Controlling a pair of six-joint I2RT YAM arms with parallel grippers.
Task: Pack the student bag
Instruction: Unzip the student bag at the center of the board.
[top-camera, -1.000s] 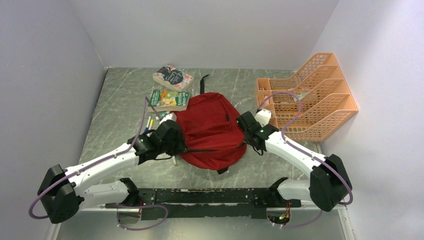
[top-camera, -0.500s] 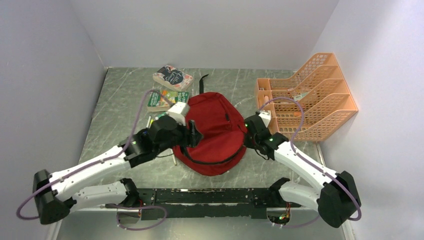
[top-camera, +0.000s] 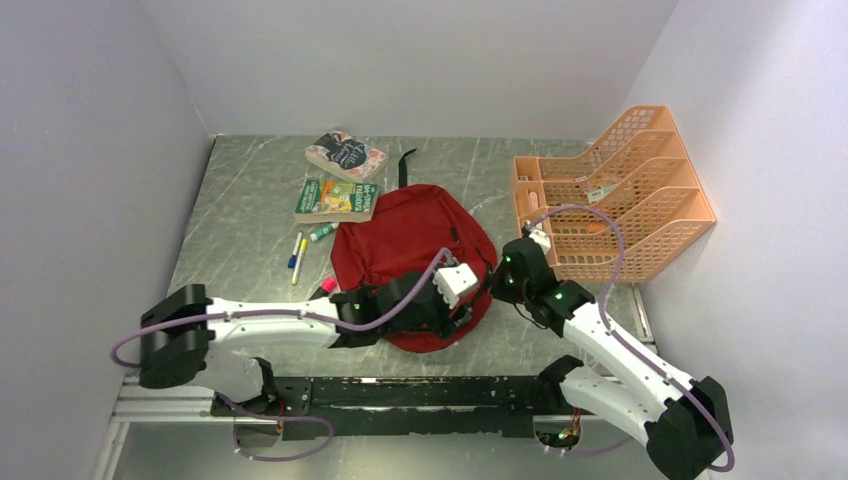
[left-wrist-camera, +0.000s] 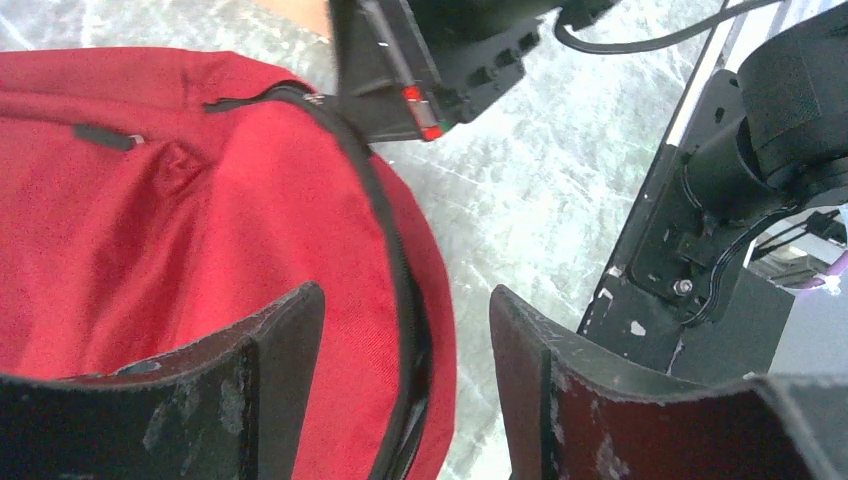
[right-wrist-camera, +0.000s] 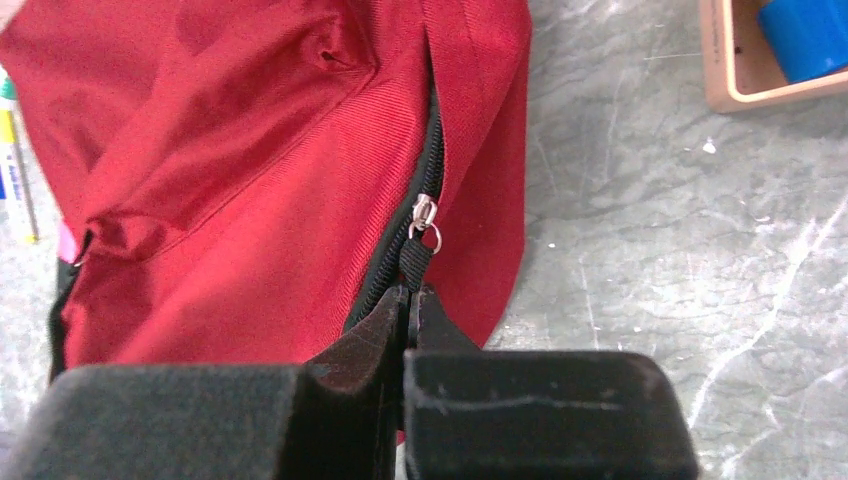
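Right gripper: we see the right gripper (right-wrist-camera: 410, 295) with its two black fingers pressed together, pinching the black zipper pull (right-wrist-camera: 415, 262) that hangs from a small metal slider on the bag's right side.
Left gripper: the left gripper (left-wrist-camera: 403, 295) stands with its fingers well apart and holds nothing. It straddles the black zipper line (left-wrist-camera: 395, 250) at the bag's near right rim, one finger over the red fabric and the other over the table.
Contact, left: we cannot tell whether either finger touches the fabric.
Student bag: the dark red soft fabric student bag (top-camera: 400, 235) lies flat on the grey marbled table (top-camera: 250, 200), between the two arms.
Beside the bag: an orange plastic mesh file organizer (top-camera: 610, 190) stands to its right. Two paperback books (top-camera: 345, 155) lie just beyond its far left corner, and loose marker pens (top-camera: 297, 250) lie to its left.
Hidden: the pull's lower end disappears between the right fingers. From above, the left arm covers part of the bag's near side and most of its own gripper.
Cut off: a blue object (right-wrist-camera: 810, 35) right of the bag is clipped by the wrist view's corner, and we cannot identify it.
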